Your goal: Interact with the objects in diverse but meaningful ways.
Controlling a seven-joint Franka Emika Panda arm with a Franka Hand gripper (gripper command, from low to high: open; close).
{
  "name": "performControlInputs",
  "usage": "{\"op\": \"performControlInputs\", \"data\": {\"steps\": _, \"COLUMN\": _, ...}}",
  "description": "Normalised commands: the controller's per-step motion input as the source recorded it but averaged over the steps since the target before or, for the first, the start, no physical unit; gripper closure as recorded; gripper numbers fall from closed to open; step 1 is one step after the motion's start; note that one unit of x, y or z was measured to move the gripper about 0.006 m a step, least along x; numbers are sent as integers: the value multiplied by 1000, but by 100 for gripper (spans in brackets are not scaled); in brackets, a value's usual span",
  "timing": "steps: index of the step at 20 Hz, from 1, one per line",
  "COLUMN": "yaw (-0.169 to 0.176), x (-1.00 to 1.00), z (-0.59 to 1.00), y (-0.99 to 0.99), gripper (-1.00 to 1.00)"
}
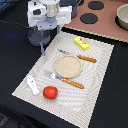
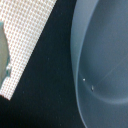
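The end effector (image 1: 42,31) hangs low over the grey pan (image 1: 39,36) at the mat's (image 1: 100,75) far corner, likely to grip its rim or handle; whether its fingers are apart or closed on anything I cannot tell. The wrist view shows the pan's curved wall, the mat's edge and the dark worktop. On the mat, set like a meal: plate (image 1: 67,66), fork (image 1: 65,80), knife (image 1: 79,56), yellow packet (image 1: 82,43), tomato (image 1: 49,92), white fish (image 1: 32,84). A pot (image 1: 122,16) sits on the toy stove (image 1: 95,15) beyond the dark worktop (image 1: 15,55)
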Motion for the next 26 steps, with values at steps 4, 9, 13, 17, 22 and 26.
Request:
{"op": "performControlInputs", "data": {"steps": 4, "yaw": -48, "x": -166, "z": -249, "y": 0, "gripper": -100}}
{"op": "performControlInputs", "data": {"steps": 9, "yaw": -48, "x": -173, "z": -217, "y": 0, "gripper": -100}}
{"op": "performControlInputs", "data": {"steps": 13, "yaw": -43, "x": -227, "z": -174, "y": 0, "gripper": 100}}
{"op": "performControlInputs", "data": {"steps": 17, "yaw": -37, "x": -206, "z": -142, "y": 0, "gripper": 100}}
{"op": "performControlInputs", "data": {"steps": 22, "yaw": -33, "x": -176, "z": -151, "y": 0, "gripper": 100}}
{"op": "performControlInputs", "data": {"steps": 26, "yaw": -31, "x": -166, "z": -153, "y": 0, "gripper": 100}}
